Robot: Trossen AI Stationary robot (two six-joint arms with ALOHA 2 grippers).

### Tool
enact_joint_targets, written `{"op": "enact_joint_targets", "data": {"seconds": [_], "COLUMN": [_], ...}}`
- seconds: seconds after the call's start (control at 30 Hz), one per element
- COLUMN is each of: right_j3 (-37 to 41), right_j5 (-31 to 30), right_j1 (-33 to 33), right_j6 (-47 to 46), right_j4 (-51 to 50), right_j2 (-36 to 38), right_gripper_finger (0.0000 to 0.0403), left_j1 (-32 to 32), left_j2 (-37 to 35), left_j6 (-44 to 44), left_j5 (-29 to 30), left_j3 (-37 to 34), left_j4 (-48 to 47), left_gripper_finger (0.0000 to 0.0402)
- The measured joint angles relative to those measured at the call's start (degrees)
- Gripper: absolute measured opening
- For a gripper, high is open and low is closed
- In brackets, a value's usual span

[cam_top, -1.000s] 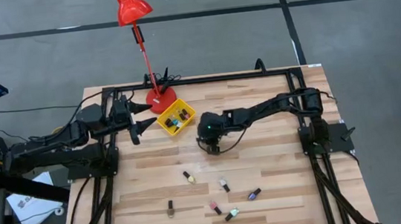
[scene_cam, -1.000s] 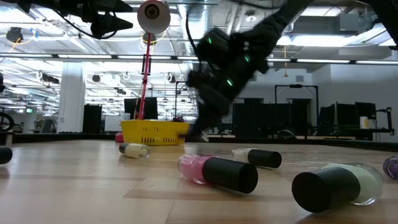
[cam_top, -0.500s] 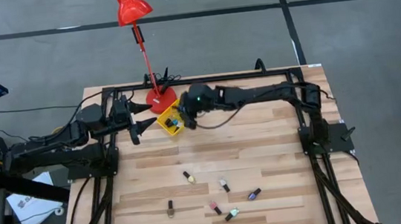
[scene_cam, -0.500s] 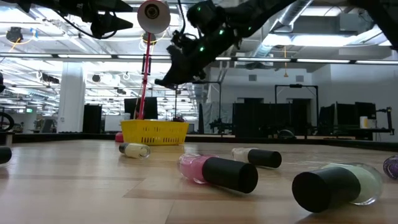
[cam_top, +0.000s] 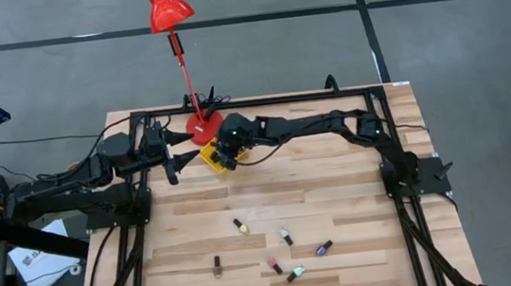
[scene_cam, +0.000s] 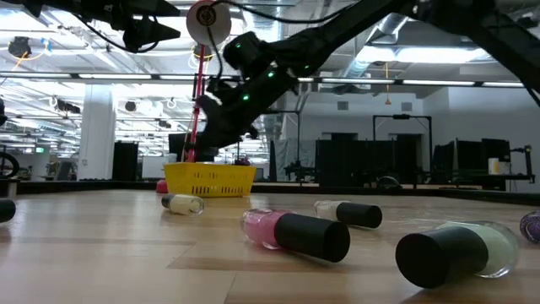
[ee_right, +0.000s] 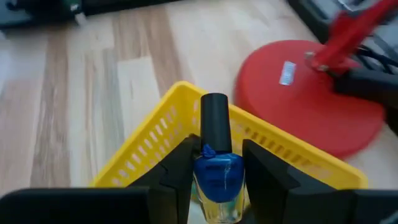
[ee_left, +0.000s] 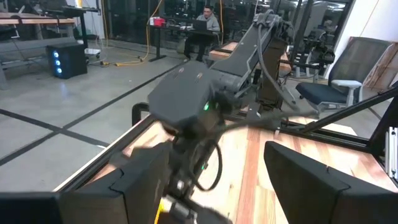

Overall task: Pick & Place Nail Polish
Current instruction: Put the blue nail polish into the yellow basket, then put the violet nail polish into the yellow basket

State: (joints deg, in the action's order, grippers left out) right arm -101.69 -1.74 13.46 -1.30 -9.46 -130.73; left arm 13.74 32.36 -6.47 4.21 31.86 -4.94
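Note:
My right gripper [ee_right: 217, 180] is shut on a nail polish bottle with a blue body [ee_right: 217, 174] and a black cap [ee_right: 214, 124]. It hangs over the yellow tray [ee_right: 143, 149] at the table's far left-centre [cam_top: 211, 154]. Several more nail polish bottles [cam_top: 285, 237] lie on their sides on the near part of the table. In the low view they show as a pink one [scene_cam: 295, 232] and a pale one [scene_cam: 456, 249]. My left gripper [cam_top: 182, 145] waits open, level, just left of the tray. My right gripper pinches the bottle's blue glass body [ee_right: 208, 177] between its two fingers [ee_right: 180, 171]. The fingers slant down from the table's right side, and the bottle lies along them with its cap pointing out past the fingertips. The bottle is lifted clear, above the tray's rim.
A red lamp stands with its round base [ee_right: 311, 118] right behind the tray, and its stem and shade [cam_top: 165, 10] rise over the far edge. A black frame [cam_top: 261, 101] borders the table. Bare wood lies between the tray and the loose bottles.
My right gripper has swung from the middle of the table toward the far left, rising, and now hangs over the yellow tray. It has tipped less steeply downward. The loose bottles have stayed where they were.

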Motion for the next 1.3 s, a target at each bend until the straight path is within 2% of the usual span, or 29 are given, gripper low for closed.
{"op": "enact_joint_targets", "data": {"seconds": [0.2, 0.53, 0.9, 1.17, 1.3], "right_j3": [-4.63, -5.00, -5.00, -5.00, -7.44], "right_j5": [0.42, 1.95, 1.95, 1.95, 1.97], "right_j1": [-0.27, -0.27, -0.27, -0.25, 0.24], "right_j6": [2.73, 5.98, 10.78, 10.72, 10.32], "right_j4": [-6.94, -11.12, -11.56, -11.59, -16.66], "right_j2": [-3.17, -3.57, -3.57, -3.48, -0.59], "right_gripper_finger": [0.0107, 0.0108, 0.0147, 0.0150, 0.0157], "left_j1": [0.00, 0.00, 0.00, 0.00, -0.01], "left_j2": [-0.01, -0.01, -0.01, 0.00, -0.02], "left_j6": [-0.01, 0.01, 0.10, 0.12, 0.12], "left_j5": [0.00, 0.00, 0.00, 0.00, 0.00], "left_j3": [0.00, 0.00, 0.00, 0.00, 0.00], "left_j4": [-0.01, -0.01, -0.01, -0.01, -0.01], "left_gripper_finger": [0.0259, 0.0260, 0.0259, 0.0259, 0.0260]}}
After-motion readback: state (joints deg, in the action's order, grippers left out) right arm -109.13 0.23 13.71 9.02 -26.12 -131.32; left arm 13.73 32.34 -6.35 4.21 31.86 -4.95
